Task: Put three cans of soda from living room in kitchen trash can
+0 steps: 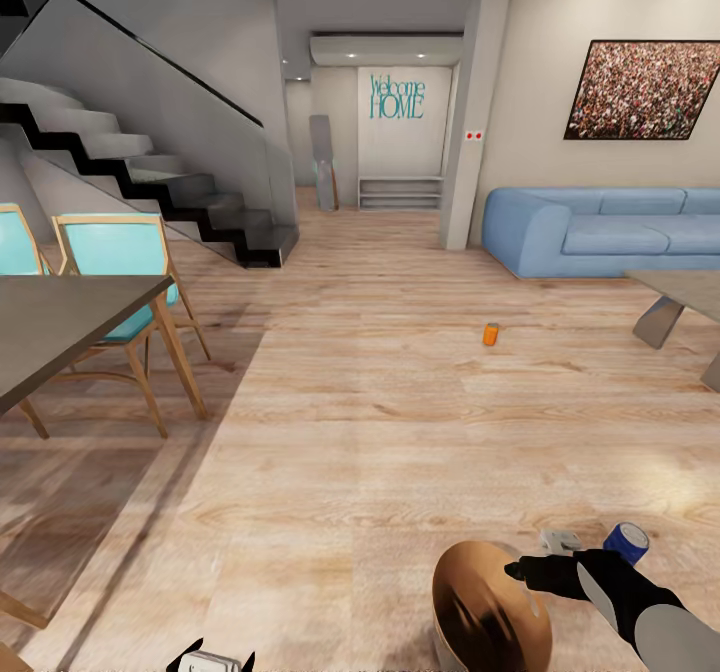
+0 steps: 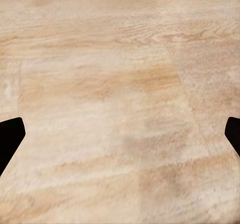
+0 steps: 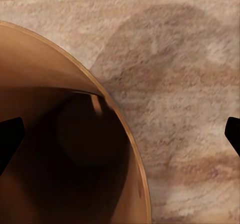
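Both pairs of fingers stood spread wide and empty, the right gripper (image 1: 520,570) over the copper-lined tash can (image 1: 490,607). A dark-blue soda can (image 1: 627,541) stood just beside it; the orange can (image 1: 490,334) sat well apart on the floor (image 1: 350,432). Best to close squarely round the blue can's middle, then release centred over the rim

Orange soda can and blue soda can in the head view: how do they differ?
The orange can stands upright; the blue can does too. The orange can sits far out on the wooden floor toward the sofa; the blue can stands beside the trash can. Both remain outside it.
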{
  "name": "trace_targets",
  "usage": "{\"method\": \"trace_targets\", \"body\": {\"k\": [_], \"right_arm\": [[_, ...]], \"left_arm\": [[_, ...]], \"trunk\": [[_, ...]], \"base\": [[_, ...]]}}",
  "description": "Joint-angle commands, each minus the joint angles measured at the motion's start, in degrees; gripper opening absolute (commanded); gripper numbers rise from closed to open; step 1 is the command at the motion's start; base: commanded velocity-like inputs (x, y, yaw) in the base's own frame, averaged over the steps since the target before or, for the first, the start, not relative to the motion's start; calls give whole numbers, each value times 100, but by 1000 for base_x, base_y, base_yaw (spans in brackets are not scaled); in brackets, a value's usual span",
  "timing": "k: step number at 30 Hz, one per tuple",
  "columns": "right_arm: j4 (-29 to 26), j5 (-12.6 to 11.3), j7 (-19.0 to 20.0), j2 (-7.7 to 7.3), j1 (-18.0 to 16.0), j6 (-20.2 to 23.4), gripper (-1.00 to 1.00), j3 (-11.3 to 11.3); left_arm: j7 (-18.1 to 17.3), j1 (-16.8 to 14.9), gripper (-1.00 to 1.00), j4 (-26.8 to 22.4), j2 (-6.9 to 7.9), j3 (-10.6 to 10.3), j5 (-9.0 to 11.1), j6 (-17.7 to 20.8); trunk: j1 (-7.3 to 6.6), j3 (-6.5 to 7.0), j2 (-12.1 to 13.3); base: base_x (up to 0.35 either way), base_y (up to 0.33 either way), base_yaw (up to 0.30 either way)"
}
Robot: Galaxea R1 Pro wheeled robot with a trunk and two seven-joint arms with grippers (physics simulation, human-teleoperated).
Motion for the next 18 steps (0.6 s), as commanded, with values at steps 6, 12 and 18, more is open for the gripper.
{"method": "trace_targets", "body": {"k": [6,12,18], "right_arm": [[0,0,-3,5,1,0,100,2],[0,0,-1,7,-1,0,100,-1],[0,0,4,-1,-1,0,100,-4]], "left_arm": [[-7,1,100,-2,2,-2,7,1],[-10,1,100,-3,4,-2,5,2],[-8,1,100,2,4,-6,-11,3]], "trunk": [[0,0,0],[66,-54,-120],[198,-162,-361]], "base": [[0,0,0],[0,0,0],[0,0,0]]}}
